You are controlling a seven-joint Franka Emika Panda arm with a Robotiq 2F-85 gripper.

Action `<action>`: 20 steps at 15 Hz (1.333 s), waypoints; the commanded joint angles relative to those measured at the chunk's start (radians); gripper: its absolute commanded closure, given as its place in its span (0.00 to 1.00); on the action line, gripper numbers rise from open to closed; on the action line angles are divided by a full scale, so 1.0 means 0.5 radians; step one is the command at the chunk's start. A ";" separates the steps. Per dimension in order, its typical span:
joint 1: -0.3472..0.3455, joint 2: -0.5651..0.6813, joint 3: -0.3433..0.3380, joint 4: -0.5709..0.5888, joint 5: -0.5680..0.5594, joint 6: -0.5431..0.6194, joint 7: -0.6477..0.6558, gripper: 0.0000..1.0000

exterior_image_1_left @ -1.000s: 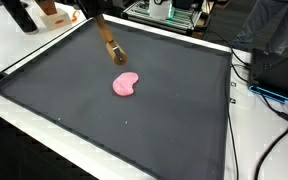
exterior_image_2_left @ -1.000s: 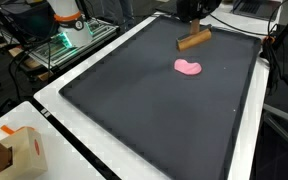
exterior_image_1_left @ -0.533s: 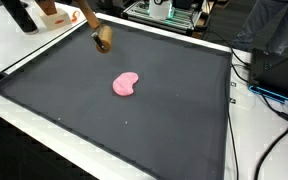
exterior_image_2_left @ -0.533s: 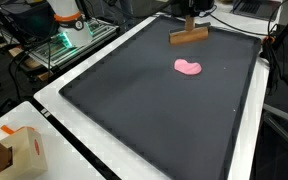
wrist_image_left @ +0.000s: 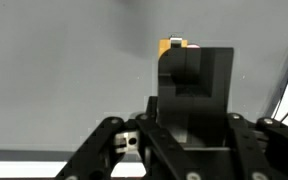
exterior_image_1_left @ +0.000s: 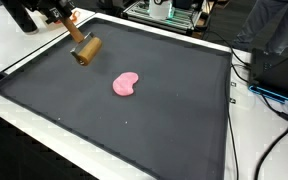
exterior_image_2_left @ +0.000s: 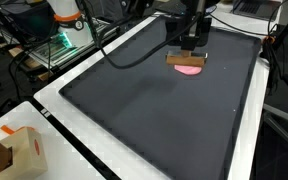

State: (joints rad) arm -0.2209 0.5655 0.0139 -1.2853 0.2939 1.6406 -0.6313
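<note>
My gripper (exterior_image_1_left: 70, 22) is shut on a wooden hand roller and holds it above the black mat (exterior_image_1_left: 164, 120), near the mat's edge. In an exterior view the gripper (exterior_image_2_left: 191, 44) hangs with the wooden roller (exterior_image_2_left: 186, 58) crosswise under it, in front of a pink kidney-shaped piece (exterior_image_2_left: 191, 71) that it partly hides. That pink piece (exterior_image_1_left: 127, 85) lies flat mid-mat, apart from the roller. In the wrist view my gripper (wrist_image_left: 194, 75) fills the lower middle of the frame, and only a tan end of the roller (wrist_image_left: 172, 45) shows past the black fingers.
The mat lies on a white table (exterior_image_1_left: 24, 45). A metal rack with electronics (exterior_image_1_left: 164, 12) stands behind it, cables (exterior_image_1_left: 274, 100) run along one side. A cardboard box (exterior_image_2_left: 14, 150) sits at a table corner, and an orange-white device (exterior_image_2_left: 66, 18) stands beyond the mat.
The gripper has carried the wooden roller across the mat, from beside the pink piece toward the mat's edge. The pink piece has not moved.
</note>
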 commanded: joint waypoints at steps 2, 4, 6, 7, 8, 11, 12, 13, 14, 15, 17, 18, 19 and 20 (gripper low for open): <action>-0.110 0.142 0.029 0.175 0.115 -0.110 0.100 0.76; -0.139 0.172 0.035 0.191 0.139 -0.128 0.099 0.76; -0.163 0.201 0.034 0.211 0.156 -0.150 0.105 0.76; -0.173 0.211 0.034 0.215 0.164 -0.154 0.114 0.76; -0.182 0.222 0.033 0.220 0.170 -0.158 0.124 0.76; -0.201 0.252 0.031 0.234 0.171 -0.150 0.149 0.76; -0.207 0.261 0.031 0.238 0.169 -0.144 0.155 0.76; -0.208 0.269 0.030 0.240 0.159 -0.135 0.155 0.76; -0.210 0.275 0.031 0.239 0.154 -0.130 0.153 0.76; -0.211 0.276 0.033 0.233 0.151 -0.122 0.147 0.76; -0.213 0.283 0.036 0.230 0.151 -0.124 0.139 0.76; -0.212 0.285 0.038 0.228 0.149 -0.120 0.132 0.76; -0.211 0.285 0.040 0.226 0.146 -0.118 0.125 0.76; -0.209 0.284 0.043 0.224 0.146 -0.117 0.123 0.76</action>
State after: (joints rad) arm -0.3102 0.6933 0.0184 -1.2030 0.3524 1.6048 -0.5739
